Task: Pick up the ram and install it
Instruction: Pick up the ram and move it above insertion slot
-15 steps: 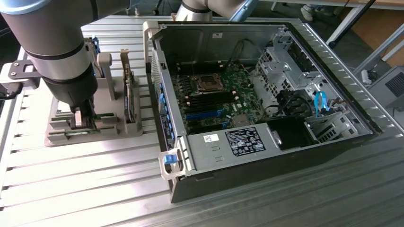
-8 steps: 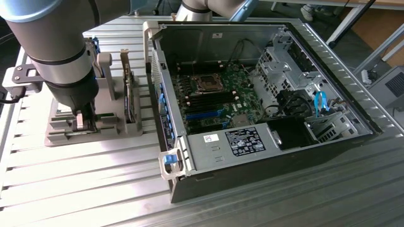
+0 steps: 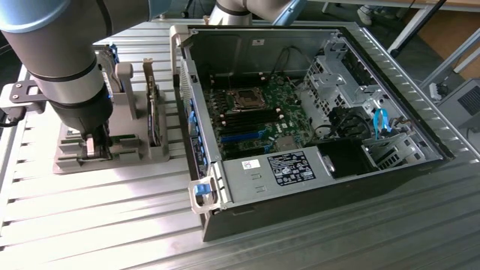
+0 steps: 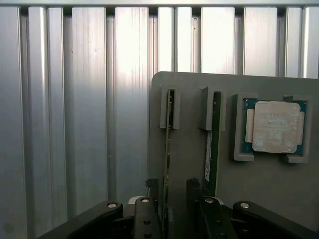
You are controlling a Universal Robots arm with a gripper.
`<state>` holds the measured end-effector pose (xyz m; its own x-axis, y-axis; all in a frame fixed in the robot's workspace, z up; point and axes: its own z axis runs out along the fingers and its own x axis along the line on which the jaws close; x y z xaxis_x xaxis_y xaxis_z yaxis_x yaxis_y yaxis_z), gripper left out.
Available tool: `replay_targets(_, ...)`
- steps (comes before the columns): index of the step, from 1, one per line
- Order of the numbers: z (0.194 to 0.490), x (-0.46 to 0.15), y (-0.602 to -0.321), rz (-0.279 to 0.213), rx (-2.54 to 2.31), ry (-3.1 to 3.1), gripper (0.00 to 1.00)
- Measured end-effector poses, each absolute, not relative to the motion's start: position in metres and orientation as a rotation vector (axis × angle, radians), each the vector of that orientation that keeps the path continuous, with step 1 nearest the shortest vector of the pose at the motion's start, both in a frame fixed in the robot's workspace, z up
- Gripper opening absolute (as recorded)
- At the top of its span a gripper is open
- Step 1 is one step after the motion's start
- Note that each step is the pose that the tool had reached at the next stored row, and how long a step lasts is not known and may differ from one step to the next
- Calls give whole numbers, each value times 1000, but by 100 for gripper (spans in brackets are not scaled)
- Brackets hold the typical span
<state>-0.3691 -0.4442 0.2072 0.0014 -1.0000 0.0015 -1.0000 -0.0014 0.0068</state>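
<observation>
Over on the exterior view's left, the black jaws are only partly open and empty. They look to straddle the thin green ram stick (image 4: pixel 167 149), which stands on edge in the grey slotted holder block (image 4: pixel 194 164) on the ribbed aluminium worktop (image 3: pixel 112 225). My worry: a second green stick (image 4: pixel 213 134) sits just beside one finger, so a skewed close could bump it or tilt the ram. The square silver processor (image 4: pixel 276 127) is parked nearby, and the open black computer case (image 3: pixel 300 214) sits to the right.
</observation>
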Motion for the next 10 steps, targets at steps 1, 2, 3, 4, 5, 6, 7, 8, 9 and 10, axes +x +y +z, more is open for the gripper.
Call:
replay_targets(1, 207, -369, -444, -6, 2219, -2216, 35)
replay_targets(2, 207, -369, -444, -6, 2219, -2216, 35)
replay_targets(3, 207, -369, -444, -6, 2219, -2216, 27)
replay_targets(4, 207, -369, -444, -6, 2219, -2216, 11)
replay_targets(5, 207, -369, -444, -6, 2219, -2216, 11)
replay_targets(6, 207, -369, -444, -6, 2219, -2216, 11)
replay_targets(7, 207, -369, -444, -6, 2219, -2216, 11)
replay_targets(8, 209, -369, -444, -6, 2219, -2216, 11)
replay_targets(9, 213, -369, -444, -6, 2219, -2216, 11)
replay_targets(10, 215, -369, -444, -6, 2219, -2216, 11)
